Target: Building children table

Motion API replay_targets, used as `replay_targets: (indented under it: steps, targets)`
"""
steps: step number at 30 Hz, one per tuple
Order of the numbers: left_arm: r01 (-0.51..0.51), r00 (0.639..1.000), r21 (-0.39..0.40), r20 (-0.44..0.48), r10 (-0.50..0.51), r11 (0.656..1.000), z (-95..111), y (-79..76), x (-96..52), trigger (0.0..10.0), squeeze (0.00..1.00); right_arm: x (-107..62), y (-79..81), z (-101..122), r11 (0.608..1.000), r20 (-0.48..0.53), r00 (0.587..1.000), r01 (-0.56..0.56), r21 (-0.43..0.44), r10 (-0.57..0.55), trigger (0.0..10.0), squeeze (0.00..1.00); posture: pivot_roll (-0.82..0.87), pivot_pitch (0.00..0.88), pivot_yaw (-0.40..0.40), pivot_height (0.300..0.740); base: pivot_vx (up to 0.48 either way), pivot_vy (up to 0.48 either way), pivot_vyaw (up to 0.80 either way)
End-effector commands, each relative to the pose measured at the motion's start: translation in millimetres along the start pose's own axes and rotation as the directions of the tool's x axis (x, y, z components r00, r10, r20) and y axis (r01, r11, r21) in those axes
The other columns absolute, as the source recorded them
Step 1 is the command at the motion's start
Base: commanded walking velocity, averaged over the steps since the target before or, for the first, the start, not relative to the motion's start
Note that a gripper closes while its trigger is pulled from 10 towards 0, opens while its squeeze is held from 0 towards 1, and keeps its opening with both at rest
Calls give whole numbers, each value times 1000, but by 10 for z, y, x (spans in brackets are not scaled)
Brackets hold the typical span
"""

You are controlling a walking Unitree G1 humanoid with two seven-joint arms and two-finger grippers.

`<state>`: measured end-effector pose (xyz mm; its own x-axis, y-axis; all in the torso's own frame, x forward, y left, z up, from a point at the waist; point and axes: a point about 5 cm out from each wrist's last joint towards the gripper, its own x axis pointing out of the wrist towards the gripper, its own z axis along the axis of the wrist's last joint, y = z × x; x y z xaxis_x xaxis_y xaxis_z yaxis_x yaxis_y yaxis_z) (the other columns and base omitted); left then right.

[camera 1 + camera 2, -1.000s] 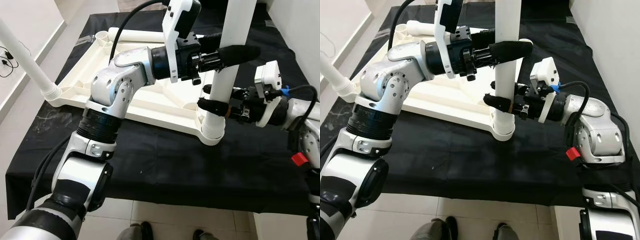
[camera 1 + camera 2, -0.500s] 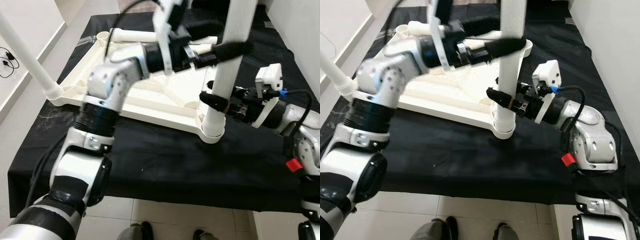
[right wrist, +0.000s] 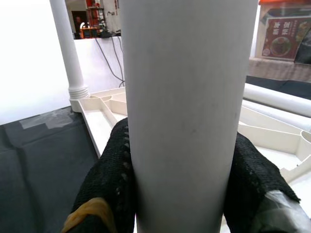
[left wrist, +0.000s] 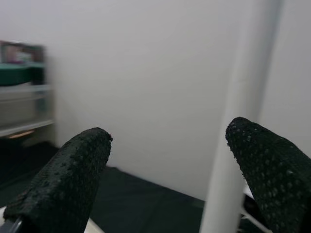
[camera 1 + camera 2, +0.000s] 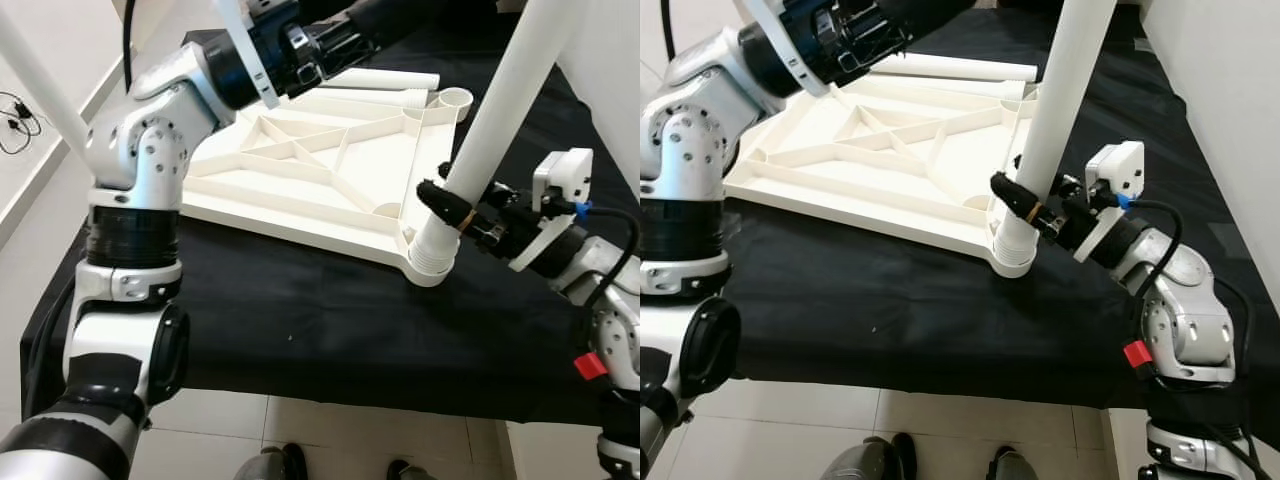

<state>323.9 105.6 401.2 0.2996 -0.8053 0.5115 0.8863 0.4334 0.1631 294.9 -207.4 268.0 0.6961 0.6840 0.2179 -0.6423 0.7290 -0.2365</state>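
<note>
I am fitting a long white plastic table leg (image 5: pixel 497 118) into the near right corner socket of the upturned cream plastic tabletop (image 5: pixel 300 185), which lies ribbed side up on a black cloth-covered work surface (image 5: pixel 300 320). My right gripper (image 5: pixel 447 207) has its two black fingers clamped around the leg low down, just above the threaded collar where it meets the socket; in the right wrist view the pads (image 3: pixel 109 179) press against both sides of the white tube. I hold it low, I judge, so I can steer the base into the socket. The leg tilts, its top leaning toward one o'clock, so by my reckoning it is not yet seated square.

My left gripper (image 4: pixel 170 170) is raised at about twelve o'clock over the far edge of the tabletop, its fingers spread apart and closed on nothing; the leg stands just beyond them in the left wrist view.

A second white leg (image 5: pixel 50 100) already stands in the corner at about ten o'clock, and a loose white leg tube (image 5: pixel 385 78) lies flat at the far edge near twelve o'clock, with an open round socket (image 5: pixel 455 99) at one o'clock.

A person's shoes (image 5: pixel 290 462) show at six o'clock on the tiled floor (image 5: pixel 330 440).
</note>
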Motion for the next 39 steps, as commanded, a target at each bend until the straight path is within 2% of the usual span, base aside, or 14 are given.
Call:
replay_targets:
  steps: [1,7,9,15,16,18,19,20,21,23,26,27,35,39]
  targets:
    - [-51,999,21,8,51,998,53,25,-83,10000,1000,5,50,-71,1000,-24,1000,7,11,-6,0,0,16,239,92,740,0,0,0]
    - [-213,977,-4,13,213,977,-42,117,-321,10000,1000,7,106,-58,1000,-31,999,28,-2,-28,0,0,12,249,87,740,0,0,0]
    - [-268,963,-14,-46,267,963,-225,85,-501,10000,1000,20,160,-63,1000,-37,999,25,-4,-25,0,0,10,249,86,740,0,0,0]
    - [-315,945,-54,-106,308,948,-443,-17,-674,10000,1000,38,189,-67,999,-42,998,44,-11,-45,0,0,6,251,88,740,0,0,0]
    - [-341,935,-68,-129,331,937,-528,-69,-734,10000,0,33,205,-68,998,-53,997,61,-25,-62,0,0,7,254,86,740,0,0,0]
    - [-373,921,-80,-153,359,924,-624,-130,-800,10000,0,26,221,-87,993,-80,990,109,-38,-112,0,0,7,254,86,740,0,0,0]
    - [-410,903,-87,-182,390,908,-738,-211,-872,10000,0,33,262,-154,962,-115,956,260,-87,-269,0,0,6,256,76,740,0,0,0]
    - [-410,903,-87,-182,390,908,-738,-211,-872,10000,0,33,262,-154,962,-115,956,260,-87,-269,0,0,6,256,76,740,0,0,0]
    - [-451,882,-113,-206,423,885,-856,-312,-939,10000,0,-53,375,-279,874,-171,857,473,-110,-486,0,0,2,263,66,740,0,0,0]
    - [-482,863,-129,-240,444,867,-989,-450,-1008,10000,0,-182,618,-425,769,-255,726,617,-167,-638,0,0,5,264,65,740,0,0,0]
    - [-504,851,-144,-252,461,851,-1056,-499,-1034,10000,0,-187,706,-480,765,-281,715,627,-146,-640,0,0,11,259,65,740,0,0,0]
    - [-513,845,-152,-262,466,845,-1108,-543,-1042,10000,0,-140,727,-480,778,-271,732,614,-134,-625,0,0,15,259,60,740,0,0,0]
    - [-530,836,-173,-271,477,830,-1171,-631,-1025,10000,0,-23,690,-474,783,-255,744,612,-108,-617,0,0,18,258,51,740,0,0,0]
    - [-530,834,-180,-289,470,829,-1211,-714,-1021,10000,0,-16,712,-456,755,-272,710,643,-129,-650,0,0,8,260,51,740,0,0,0]
